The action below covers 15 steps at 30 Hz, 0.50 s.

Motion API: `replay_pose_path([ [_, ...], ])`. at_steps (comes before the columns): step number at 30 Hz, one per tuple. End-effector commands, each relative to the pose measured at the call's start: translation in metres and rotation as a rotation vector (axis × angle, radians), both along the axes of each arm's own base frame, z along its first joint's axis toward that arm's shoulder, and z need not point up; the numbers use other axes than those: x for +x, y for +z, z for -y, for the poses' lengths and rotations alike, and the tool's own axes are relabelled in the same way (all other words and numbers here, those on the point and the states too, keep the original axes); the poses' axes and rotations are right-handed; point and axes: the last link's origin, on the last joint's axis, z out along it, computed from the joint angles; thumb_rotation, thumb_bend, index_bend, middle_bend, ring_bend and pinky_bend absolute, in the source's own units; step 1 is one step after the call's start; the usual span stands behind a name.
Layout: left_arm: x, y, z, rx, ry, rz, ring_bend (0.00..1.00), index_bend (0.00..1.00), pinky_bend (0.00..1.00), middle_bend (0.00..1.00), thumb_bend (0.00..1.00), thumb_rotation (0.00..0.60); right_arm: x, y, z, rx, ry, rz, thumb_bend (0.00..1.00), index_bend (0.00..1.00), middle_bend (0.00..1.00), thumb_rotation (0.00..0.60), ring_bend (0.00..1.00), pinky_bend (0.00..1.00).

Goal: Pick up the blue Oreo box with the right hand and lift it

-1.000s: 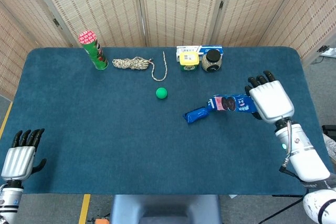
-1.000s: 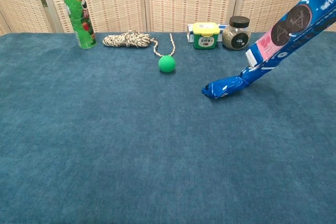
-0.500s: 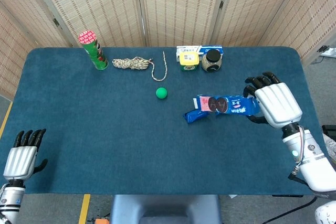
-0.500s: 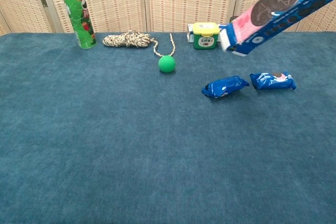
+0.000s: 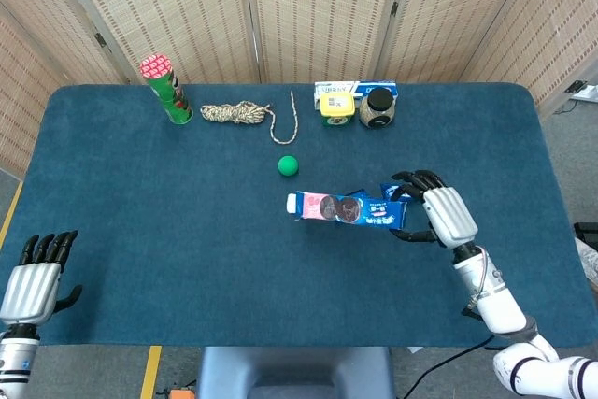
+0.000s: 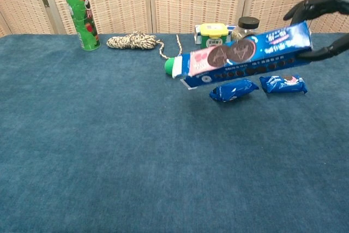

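Blue Oreo box (image 6: 245, 55) gripped at its far end by right hand (image 5: 439, 215) — long axis near level, clear above counter (image 5: 187, 231); left hand (image 5: 33, 282) empty, distant

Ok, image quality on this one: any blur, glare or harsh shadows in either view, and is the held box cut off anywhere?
Head view: even, soft light, no glare, all sharp; the long blue Oreo box shows whole in the right robot hand. Chest view: box slightly motion-blurred but fully in frame, the robot hand cut off by the right edge; only faint shadows under the two small blue snack packets.
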Motion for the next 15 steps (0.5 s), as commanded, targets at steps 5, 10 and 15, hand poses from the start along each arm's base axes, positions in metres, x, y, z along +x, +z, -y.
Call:
replay_pose_path([
  [5, -0.001, 0.002, -0.002, 0.006, 0.0, 0.011, 0.1, 0.03, 0.05, 0.12, 0.3, 0.6, -0.05, -0.064, 0.006, 0.178, -0.115, -0.008, 0.23, 0.31, 0.12, 0.6, 0.16, 0.14],
  [10, -0.001, 0.002, -0.001, 0.002, -0.003, 0.011, 0.1, 0.03, 0.05, 0.12, 0.3, 0.6, -0.057, -0.054, 0.01, 0.217, -0.089, -0.203, 0.23, 0.0, 0.0, 0.6, 0.01, 0.02],
  [15, -0.001, 0.002, -0.001, 0.001, -0.002, 0.013, 0.1, 0.03, 0.05, 0.12, 0.3, 0.6, -0.052, -0.021, 0.004, 0.122, -0.067, -0.33, 0.23, 0.0, 0.0, 0.6, 0.0, 0.0],
])
